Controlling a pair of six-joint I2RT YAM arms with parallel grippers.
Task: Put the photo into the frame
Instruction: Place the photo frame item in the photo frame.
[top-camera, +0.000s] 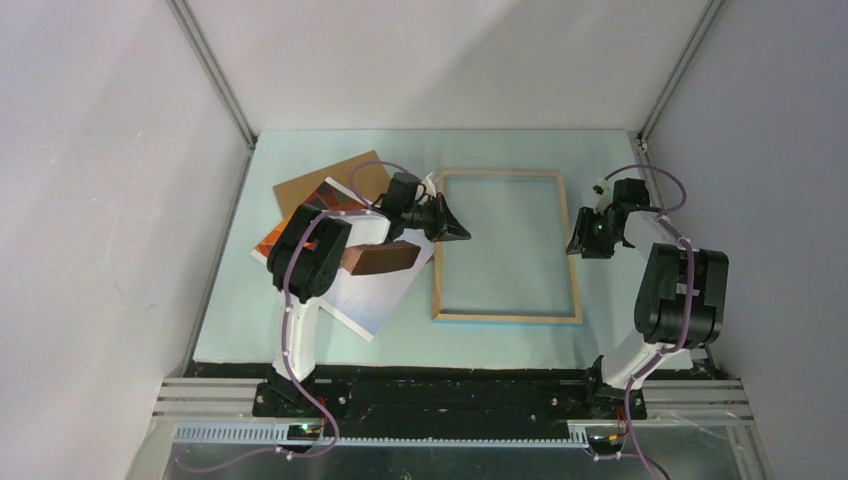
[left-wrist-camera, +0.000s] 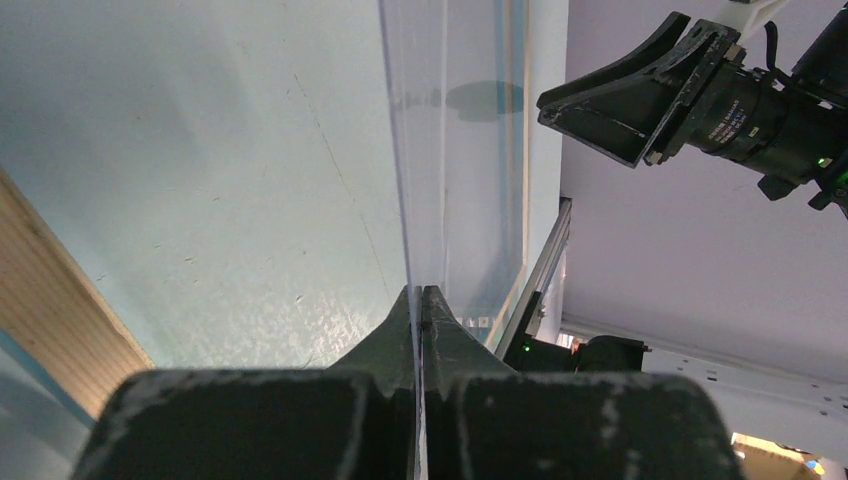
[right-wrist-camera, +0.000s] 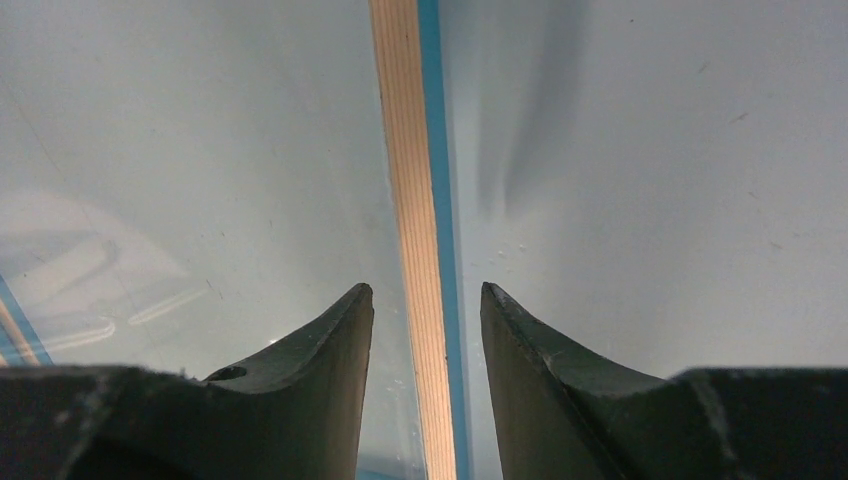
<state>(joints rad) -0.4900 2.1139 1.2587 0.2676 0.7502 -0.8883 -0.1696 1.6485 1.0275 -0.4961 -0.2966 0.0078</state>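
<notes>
Half photo (top-camera: 372, 296) hidden; left gripper (left-wrist-camera: 420, 293) pinches clear sheet (left-wrist-camera: 455, 160).

The frame (top-camera: 508, 318) lies just right of the photo (top-camera: 372, 292), which partly covers a backing board (top-camera: 335, 180) behind it.

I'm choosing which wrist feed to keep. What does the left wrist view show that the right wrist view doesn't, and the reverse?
Only the left wrist view: the left gripper shut on the edge of a thin clear sheet, with the right gripper seen from outside beyond it. Only the right wrist view: the right gripper's open fingers either side of the frame, its wood and blue edge side by side. Both: the pale table and a light-wood strip, likely the frame's rail.
</notes>
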